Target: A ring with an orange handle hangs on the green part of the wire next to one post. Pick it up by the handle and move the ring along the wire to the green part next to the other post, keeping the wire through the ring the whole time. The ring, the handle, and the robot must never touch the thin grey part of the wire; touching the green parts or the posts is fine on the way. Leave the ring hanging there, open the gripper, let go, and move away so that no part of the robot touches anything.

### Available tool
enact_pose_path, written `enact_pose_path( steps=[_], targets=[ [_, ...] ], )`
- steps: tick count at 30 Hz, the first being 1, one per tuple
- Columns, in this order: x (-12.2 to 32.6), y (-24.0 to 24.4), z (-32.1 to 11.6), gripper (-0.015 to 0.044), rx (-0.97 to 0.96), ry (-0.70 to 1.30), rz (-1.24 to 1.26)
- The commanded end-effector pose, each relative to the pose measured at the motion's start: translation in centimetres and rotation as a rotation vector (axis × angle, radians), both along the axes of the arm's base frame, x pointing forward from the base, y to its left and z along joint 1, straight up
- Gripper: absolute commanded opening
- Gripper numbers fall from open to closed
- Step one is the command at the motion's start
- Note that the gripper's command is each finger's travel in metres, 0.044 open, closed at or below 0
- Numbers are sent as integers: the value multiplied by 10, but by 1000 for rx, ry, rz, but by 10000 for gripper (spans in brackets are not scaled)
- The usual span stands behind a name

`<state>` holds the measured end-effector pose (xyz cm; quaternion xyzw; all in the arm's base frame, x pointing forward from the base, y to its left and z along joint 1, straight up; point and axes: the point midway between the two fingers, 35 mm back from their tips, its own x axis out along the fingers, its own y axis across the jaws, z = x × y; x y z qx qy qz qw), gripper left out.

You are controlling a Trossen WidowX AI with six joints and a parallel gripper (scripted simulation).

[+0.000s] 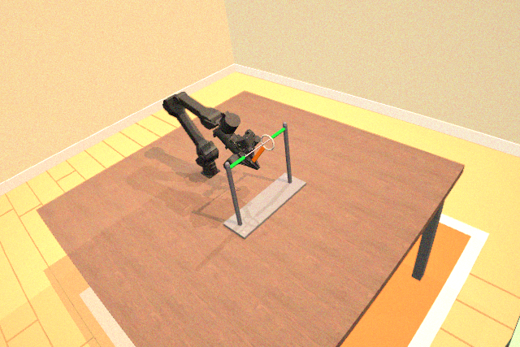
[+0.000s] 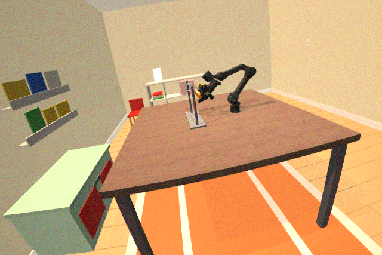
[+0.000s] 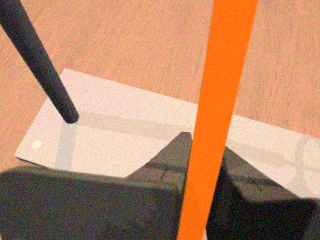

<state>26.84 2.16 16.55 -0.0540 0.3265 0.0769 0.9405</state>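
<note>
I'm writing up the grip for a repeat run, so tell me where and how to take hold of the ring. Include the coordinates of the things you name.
Grip the orange handle (image 1: 258, 153) (image 3: 220, 100), coming from the robot's side of the wire. The handle is a straight, slim bar slanting down from the ring (image 1: 262, 147) toward the robot, so the pincer (image 3: 194, 142) can likely close across it, clear of the thin grey wire.

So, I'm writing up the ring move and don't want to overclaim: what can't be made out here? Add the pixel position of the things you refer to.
- Whether the ring (image 1: 262, 140) (image 2: 186, 86) touches the grey wire: too small in the top and exterior views; out of frame in the wrist view.
- The handle's (image 1: 257, 153) (image 3: 220, 90) lower end: cut off by the wrist view's bottom edge.
- The far post's foot: outside the wrist view.
</note>
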Motion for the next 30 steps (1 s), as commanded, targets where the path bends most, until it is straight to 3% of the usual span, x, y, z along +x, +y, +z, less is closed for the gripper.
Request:
enact_pose_path(
  steps=[1, 30],
  targets=[
    [6, 10, -4, -150, 45, -73, -25],
    [6, 50, -5, -150, 126, -100, -69]
  ],
)
